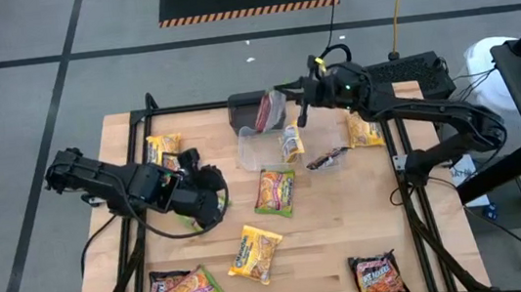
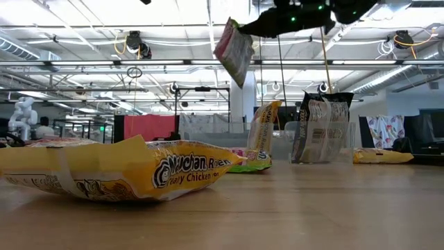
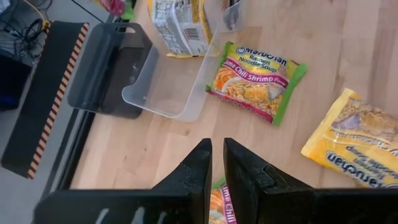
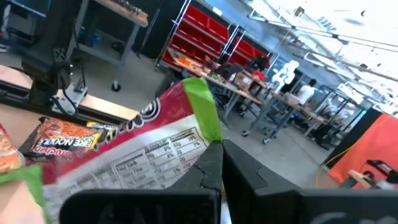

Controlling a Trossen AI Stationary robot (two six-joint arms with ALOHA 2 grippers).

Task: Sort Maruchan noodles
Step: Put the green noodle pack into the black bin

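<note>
In the high view, the right pincer (image 1: 287,99) is in the upper middle of the frame, pressed together on a green-edged packet (image 1: 269,112) with a pink-red face, and it holds this packet in the air at the back edge of the bench (image 1: 350,244). Directly under the packet are the dark grey box (image 1: 246,107) and, just below it in the picture, the clear tub (image 1: 259,146), so I judge that the coming move depends on which of these two lies under the hanging packet; the packet hangs with its long axis pointing down and a little to the lower left. The left pincer (image 1: 210,203) waits at the left middle of the frame, far from the box, so the right arm is clearly the nearer one. In the low view, the held packet (image 2: 234,50) hangs tilted at the top centre, well above the bench, and a yellow packet (image 2: 118,173) lies flat in the foreground. In the left wrist view, the left pincer (image 3: 217,163) has its fingers nearly together with a narrow gap; an orange packet corner shows low between them, but I cannot tell if it is pinched. A lime-edged packet (image 3: 256,82) lies ahead, beside the clear tub (image 3: 163,87). In the right wrist view, the right pincer (image 4: 222,163) pinches the packet (image 4: 137,155) at its green edge.
</note>
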